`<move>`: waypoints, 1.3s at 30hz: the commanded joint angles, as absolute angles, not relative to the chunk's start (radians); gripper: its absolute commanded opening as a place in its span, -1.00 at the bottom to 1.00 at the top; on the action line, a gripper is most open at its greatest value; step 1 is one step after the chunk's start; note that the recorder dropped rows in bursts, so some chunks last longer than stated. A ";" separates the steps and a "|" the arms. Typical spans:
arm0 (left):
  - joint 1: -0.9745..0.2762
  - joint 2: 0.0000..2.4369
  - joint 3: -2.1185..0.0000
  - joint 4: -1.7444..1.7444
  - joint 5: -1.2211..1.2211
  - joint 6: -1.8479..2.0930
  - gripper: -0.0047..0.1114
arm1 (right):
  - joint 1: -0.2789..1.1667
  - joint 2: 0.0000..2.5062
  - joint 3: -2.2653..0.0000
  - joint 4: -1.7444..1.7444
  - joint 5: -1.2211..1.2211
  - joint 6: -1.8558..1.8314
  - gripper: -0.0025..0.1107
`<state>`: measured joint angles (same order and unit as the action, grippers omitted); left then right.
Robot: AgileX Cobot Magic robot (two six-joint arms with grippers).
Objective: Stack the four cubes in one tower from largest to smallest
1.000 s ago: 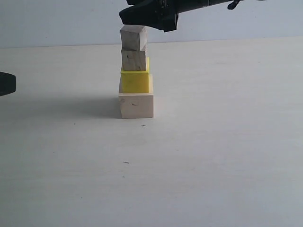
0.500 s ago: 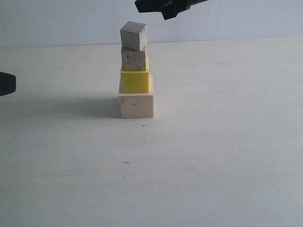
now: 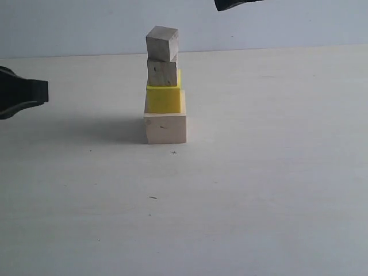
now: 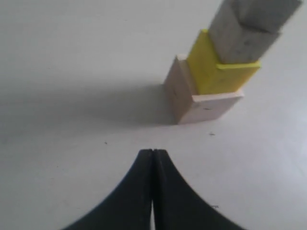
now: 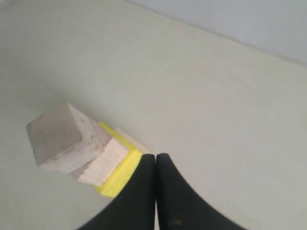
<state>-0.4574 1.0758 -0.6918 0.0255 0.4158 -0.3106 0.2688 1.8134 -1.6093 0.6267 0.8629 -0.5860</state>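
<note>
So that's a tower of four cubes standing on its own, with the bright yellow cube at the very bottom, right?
Not quite. The bright yellow cube is second from the bottom; the largest pale pinkish wooden cube lies under it, as the exterior view shows. The tower does hold four cubes and stands on its own.

The left pincer (image 4: 152, 153) sits high, the right pincer (image 5: 156, 157) too — both pressed shut, tips touching.

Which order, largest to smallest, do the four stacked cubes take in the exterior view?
1. bottom pale cube
2. yellow cube
3. grainy wood cube and top cube: they look about alike, so unranked.
</note>
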 commanded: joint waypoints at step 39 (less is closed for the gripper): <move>-0.157 1.914 -1.451 -1.243 1.096 0.930 -0.92 | 0.268 1.917 -1.543 0.979 0.946 -0.495 -0.96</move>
